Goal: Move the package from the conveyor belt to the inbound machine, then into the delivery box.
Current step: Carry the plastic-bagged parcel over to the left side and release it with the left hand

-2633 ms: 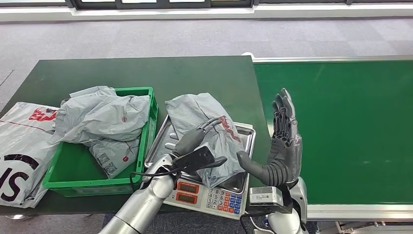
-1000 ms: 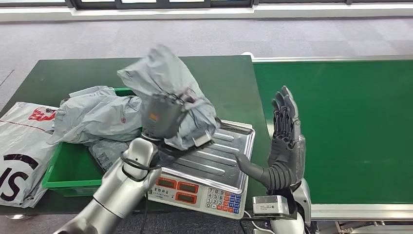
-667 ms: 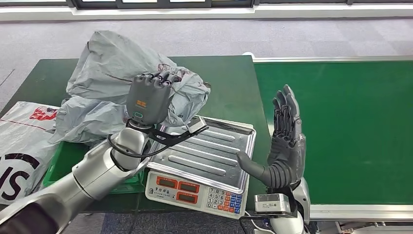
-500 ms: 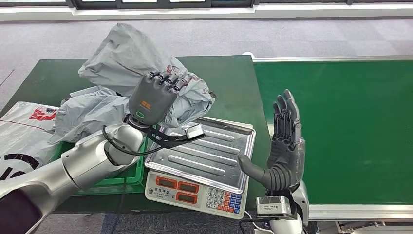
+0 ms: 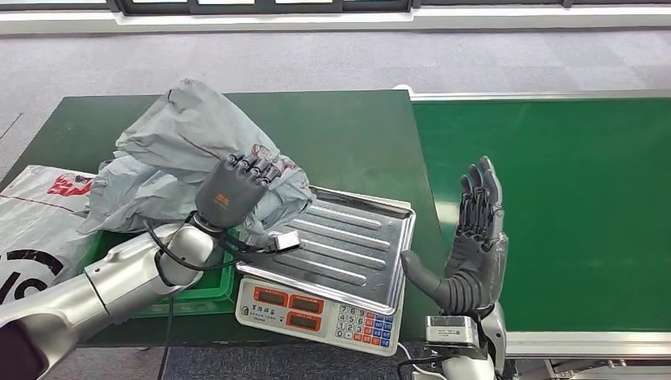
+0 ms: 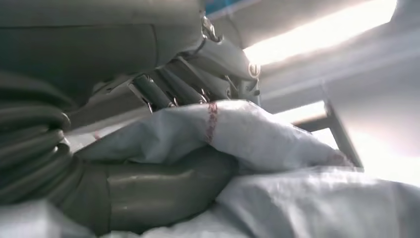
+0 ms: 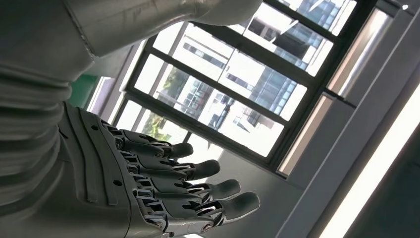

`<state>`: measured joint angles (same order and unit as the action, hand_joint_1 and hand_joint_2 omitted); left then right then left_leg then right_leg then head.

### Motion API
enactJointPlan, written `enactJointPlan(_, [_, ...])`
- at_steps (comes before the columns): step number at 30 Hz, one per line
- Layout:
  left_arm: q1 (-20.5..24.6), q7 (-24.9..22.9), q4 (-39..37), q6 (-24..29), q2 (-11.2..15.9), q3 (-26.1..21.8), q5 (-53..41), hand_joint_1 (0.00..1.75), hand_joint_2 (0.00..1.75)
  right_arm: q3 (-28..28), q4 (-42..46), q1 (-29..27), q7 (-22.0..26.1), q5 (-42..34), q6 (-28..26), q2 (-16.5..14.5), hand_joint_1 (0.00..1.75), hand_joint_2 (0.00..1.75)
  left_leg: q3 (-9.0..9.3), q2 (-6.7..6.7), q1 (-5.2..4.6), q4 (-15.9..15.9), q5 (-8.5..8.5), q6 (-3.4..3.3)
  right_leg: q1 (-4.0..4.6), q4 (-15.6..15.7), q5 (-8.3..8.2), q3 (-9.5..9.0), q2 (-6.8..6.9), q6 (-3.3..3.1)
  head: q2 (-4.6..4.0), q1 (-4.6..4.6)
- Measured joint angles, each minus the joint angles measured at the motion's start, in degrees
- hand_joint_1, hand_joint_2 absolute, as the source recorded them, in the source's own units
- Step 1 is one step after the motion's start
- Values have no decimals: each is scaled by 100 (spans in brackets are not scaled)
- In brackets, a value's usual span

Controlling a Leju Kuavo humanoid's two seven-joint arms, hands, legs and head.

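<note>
Left hand: the left hand [image 5: 235,188] has its fingers curled tight into the grey package [image 5: 202,134], bunching the film just beside the weighing scale [image 5: 324,305].
Package position: it's up off the steel tray [image 5: 358,247], hanging over the far right part of the green crate [image 5: 207,283], nudging the bags piled inside.
Right hand: the right hand [image 5: 473,237] stands upright at the edge of the conveyor belt [image 5: 554,206], fingers straight and fanned, holding nothing.
Risk one: that grip looks like a fistful of loose film, so I'd say the contents could sag and slide out.
Risk two: the crate is heaped already; a drop here could leave the bag perched on top and rolling off onto the table [image 5: 332,134].
Risk three: a trailing flap might snag the tray lip.
Materials: crinkled, slippery grey plastic with red print; ribbed, shiny metal tray; rigid green plastic crate; flat matte belt.
Beside the crate: a big white printed sack [image 5: 32,229], limp and creased.
</note>
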<state>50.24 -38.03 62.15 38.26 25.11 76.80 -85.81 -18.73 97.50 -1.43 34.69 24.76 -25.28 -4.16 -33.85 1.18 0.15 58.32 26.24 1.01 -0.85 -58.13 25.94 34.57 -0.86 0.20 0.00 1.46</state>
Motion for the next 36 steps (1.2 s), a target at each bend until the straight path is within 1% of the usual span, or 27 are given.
enactJointPlan(2, [-306,3,-359,102,-5,-270,0,175,175,-19,15,-126,4,-44,-215,116,0,175,0,-2,0,0,2,0,0,0,1,1,-2,0,0,0])
enactJointPlan(4, [-649,52,-696,142,-12,-642,0,175,175,-27,56,-277,8,-79,-390,216,0,175,0,-5,0,0,5,4,1,0,2,4,-4,-1,1,0])
enactJointPlan(7, [-1103,336,-1024,173,-33,-1410,0,175,175,-55,139,-445,-3,-89,-536,331,0,175,12,-12,-1,-6,12,8,0,0,7,-4,-8,-5,0,0])
enactJointPlan(9, [-1295,476,-1147,185,-61,-1909,0,175,175,-72,197,-515,-19,-76,-581,386,0,175,31,-11,-2,-12,21,7,-2,0,15,-21,-6,-9,0,0])
enactJointPlan(11, [-1412,523,-1248,187,-79,-2241,0,175,175,-79,251,-561,-31,-64,-602,421,0,175,38,-11,-3,-18,33,10,-2,1,27,-44,-5,-13,0,0])
enactJointPlan(16, [-1567,613,-1411,189,-121,-2703,0,175,175,-98,338,-613,-80,-25,-608,476,0,175,72,-12,-8,-27,48,24,0,0,51,-106,-3,-29,0,0])
enactJointPlan(22, [-1677,655,-1522,190,-134,-3300,0,175,175,-104,398,-677,-151,15,-604,514,0,175,91,-12,0,-43,31,51,3,-1,39,-107,-4,-54,0,0])
enactJointPlan(28, [-1755,621,-1545,192,-119,-3570,-1,175,175,-109,400,-701,-161,34,-565,526,0,175,128,-12,3,-56,19,67,4,-4,34,-102,-6,-65,0,0])
enactJointPlan(29, [-1783,581,-1525,193,-105,-3615,-1,137,175,-113,404,-708,-171,53,-530,527,0,175,120,-13,3,-58,21,69,4,-4,37,-103,-8,-69,0,0])
enactJointPlan(30, [-1829,536,-1489,194,-82,-3673,-1,94,175,-117,410,-718,-183,74,-486,528,0,175,112,-16,3,-61,24,73,4,-4,39,-103,-11,-72,0,0])
enactJointPlan(32, [-1985,547,-1330,196,-32,-3825,0,7,87,-132,427,-739,-208,128,-387,528,0,175,105,-21,2,-64,31,80,4,-4,46,-105,-16,-81,0,0])
enactJointPlan(33, [-2096,623,-1223,196,-20,-3942,0,0,44,-138,436,-747,-217,160,-340,527,0,175,119,-23,2,-64,33,82,4,-4,47,-104,-17,-82,0,0])
enactJointPlan(34, [-2237,760,-1090,196,-33,-4100,0,0,0,-145,443,-752,-230,198,-295,527,0,175,132,-24,2,-65,32,82,4,-4,48,-101,-17,-83,0,0])
enactJointPlan(36, [-2605,1225,-761,198,-128,-4540,0,0,0,-165,461,-759,-264,274,-229,526,0,175,154,-26,2,-64,29,83,4,-4,47,-95,-19,-84,0,-1])
